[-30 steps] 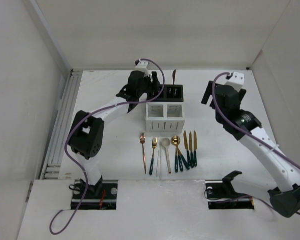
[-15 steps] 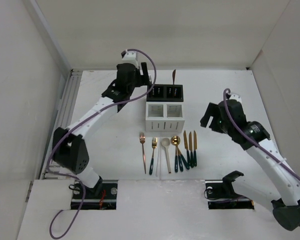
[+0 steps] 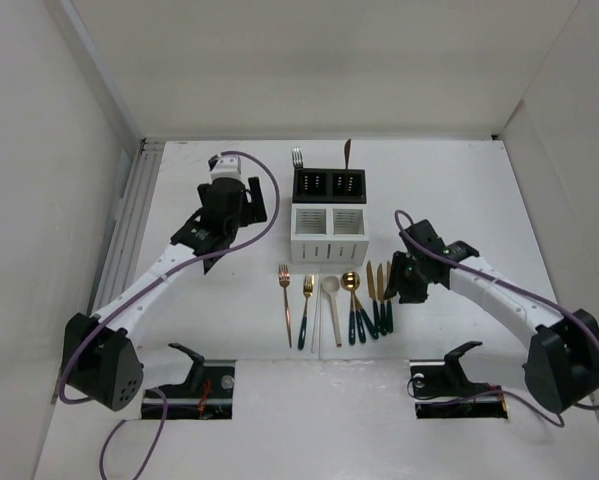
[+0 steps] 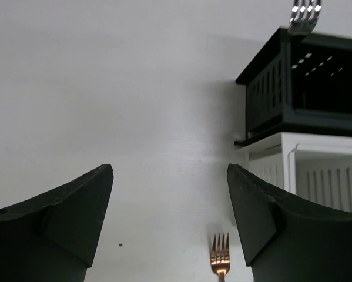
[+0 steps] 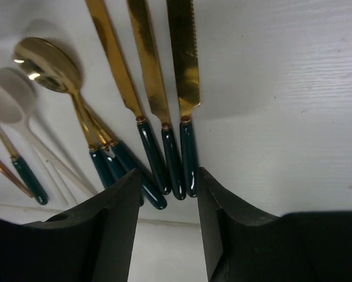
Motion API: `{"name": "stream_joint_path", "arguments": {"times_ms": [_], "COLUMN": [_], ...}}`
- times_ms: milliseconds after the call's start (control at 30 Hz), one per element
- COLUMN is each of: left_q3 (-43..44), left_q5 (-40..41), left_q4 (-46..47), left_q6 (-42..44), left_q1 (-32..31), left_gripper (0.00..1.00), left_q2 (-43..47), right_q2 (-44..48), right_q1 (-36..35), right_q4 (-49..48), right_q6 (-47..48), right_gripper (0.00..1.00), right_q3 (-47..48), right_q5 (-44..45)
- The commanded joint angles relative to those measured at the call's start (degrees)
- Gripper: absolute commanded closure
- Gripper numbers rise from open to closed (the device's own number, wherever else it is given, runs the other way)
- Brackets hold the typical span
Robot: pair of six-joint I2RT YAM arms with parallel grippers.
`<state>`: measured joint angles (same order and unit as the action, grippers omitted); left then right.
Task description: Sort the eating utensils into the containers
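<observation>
Forks, spoons and knives lie in a row on the table: a copper fork [image 3: 286, 300], a gold fork [image 3: 305, 310], a cream spoon [image 3: 331, 300], gold spoons [image 3: 351, 300] and three green-handled gold knives [image 3: 380, 295]. Behind them stands the white caddy [image 3: 329, 235], with the black caddy [image 3: 329, 186] behind it. A silver fork [image 3: 297, 157] and a copper piece [image 3: 346, 152] stand in the black one. My right gripper [image 3: 399, 280] hangs low over the knife handles [image 5: 184, 153], open and holding nothing [image 5: 168, 182]. My left gripper [image 3: 204, 235] is open and empty [image 4: 170, 176], left of the caddies.
The table's white walls rise at the back and on both sides. A ridged rail [image 3: 129, 240] runs along the left edge. Both arm bases [image 3: 189, 375] sit at the near edge. The copper fork's tines [image 4: 220, 258] show between my left fingers.
My left arm drew back from the black caddy toward the left front, leaving the silver fork standing in it. My right arm swung down to the knives and its jaws narrowed.
</observation>
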<state>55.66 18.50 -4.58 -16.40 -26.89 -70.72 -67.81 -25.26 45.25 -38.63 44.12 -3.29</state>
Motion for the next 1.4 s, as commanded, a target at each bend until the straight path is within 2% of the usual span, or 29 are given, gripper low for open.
{"name": "stream_joint_path", "arguments": {"times_ms": [0, 500, 700, 833, 900, 1067, 1367], "left_q3": [-2.48, -6.35, -6.35, -6.35, -6.35, -7.49, -8.64], "left_q5": [0.48, 1.1, 0.57, 0.04, 0.04, 0.04, 0.04], "left_q4": [-0.17, -0.69, -0.69, -0.69, -0.17, 0.36, 0.89], "left_q6": [-4.6, -7.68, -7.68, -7.68, -7.68, -7.68, -7.68], "left_q1": [-0.26, -0.26, -0.26, -0.26, -0.26, -0.26, -0.26], "left_gripper": [0.24, 0.23, 0.23, 0.23, 0.23, 0.23, 0.2], "left_q2": [4.62, 7.35, 7.35, 7.35, 7.35, 7.35, 8.4], "right_q2": [-1.62, -11.28, -8.92, -5.85, -3.48, -1.45, -6.63], "right_q1": [-1.11, -4.45, -4.45, -4.45, -4.45, -3.93, -4.72], "right_q4": [-4.03, -5.88, -4.12, -0.44, 1.93, 2.3, -2.45], "right_q6": [0.22, -2.68, -3.2, -3.73, -5.13, -7.24, -6.72], "right_gripper": [0.52, 0.56, 0.58, 0.48, 0.48, 0.61, 0.61], "right_q3": [-2.45, -3.6, -3.07, -2.55, -2.02, -2.27, -2.46], "right_q5": [-1.82, 4.25, 4.87, 6.01, 7.85, 9.18, 8.65]}}
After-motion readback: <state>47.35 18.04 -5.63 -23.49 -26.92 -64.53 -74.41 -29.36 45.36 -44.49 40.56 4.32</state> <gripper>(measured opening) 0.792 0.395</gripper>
